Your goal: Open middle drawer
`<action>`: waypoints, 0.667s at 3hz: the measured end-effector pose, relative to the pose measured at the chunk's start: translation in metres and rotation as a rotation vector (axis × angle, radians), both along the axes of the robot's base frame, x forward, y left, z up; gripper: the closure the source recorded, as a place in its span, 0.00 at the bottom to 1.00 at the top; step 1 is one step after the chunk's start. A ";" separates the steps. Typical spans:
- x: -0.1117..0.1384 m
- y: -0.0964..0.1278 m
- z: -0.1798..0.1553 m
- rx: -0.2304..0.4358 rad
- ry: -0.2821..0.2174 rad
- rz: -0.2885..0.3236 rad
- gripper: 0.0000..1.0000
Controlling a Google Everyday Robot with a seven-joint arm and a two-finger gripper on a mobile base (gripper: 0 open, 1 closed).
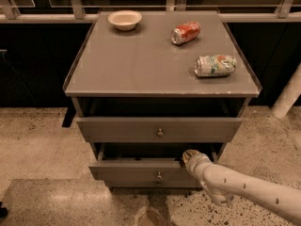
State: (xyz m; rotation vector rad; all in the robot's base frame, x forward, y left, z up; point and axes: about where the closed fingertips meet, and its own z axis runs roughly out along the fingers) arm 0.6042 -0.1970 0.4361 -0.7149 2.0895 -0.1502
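The grey cabinet has stacked flat fronts, each with a small round knob. The middle drawer [141, 169] sits below the top drawer [122, 130] and stands out a little from the cabinet, with a dark gap above it. Its knob [159, 175] is free. My gripper [188, 155] is at the end of the white arm that comes in from the lower right. It rests at the top edge of the middle drawer's front, right of centre, with its tip reaching into the dark gap. The tip is partly hidden there.
On the cabinet top [141, 65] are a white bowl [125, 19], a red can [185, 33] on its side and a green-white can [215, 65] on its side. The top drawer also stands out. A white post [288, 95] is at the right, and speckled floor [42, 145] lies around.
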 end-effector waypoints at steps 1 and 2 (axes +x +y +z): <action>-0.004 -0.009 0.000 0.006 0.067 0.003 1.00; 0.000 0.006 0.027 0.008 0.164 0.085 1.00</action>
